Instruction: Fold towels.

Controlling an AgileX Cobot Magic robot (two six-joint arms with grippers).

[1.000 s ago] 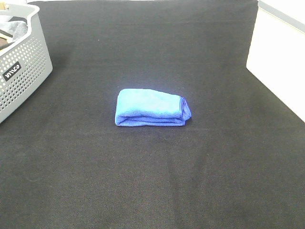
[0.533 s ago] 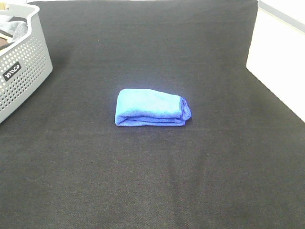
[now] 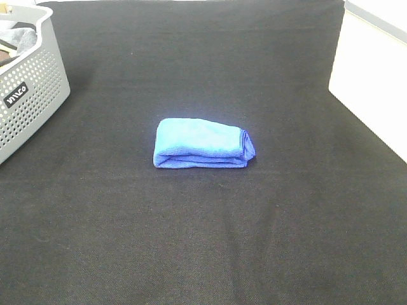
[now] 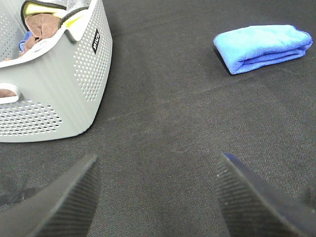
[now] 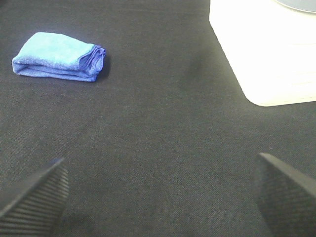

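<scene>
A blue towel (image 3: 202, 144) lies folded into a small thick rectangle in the middle of the black table. It also shows in the left wrist view (image 4: 262, 46) and in the right wrist view (image 5: 58, 57). Neither arm shows in the exterior high view. My left gripper (image 4: 155, 190) is open and empty, high over the table, well away from the towel. My right gripper (image 5: 160, 190) is open wide and empty, also far from the towel.
A grey perforated basket (image 3: 28, 79) holding other cloths stands at the far left; the left wrist view (image 4: 64, 79) shows it close by. A white surface (image 3: 372, 82) borders the table on the right, and shows in the right wrist view (image 5: 266, 49).
</scene>
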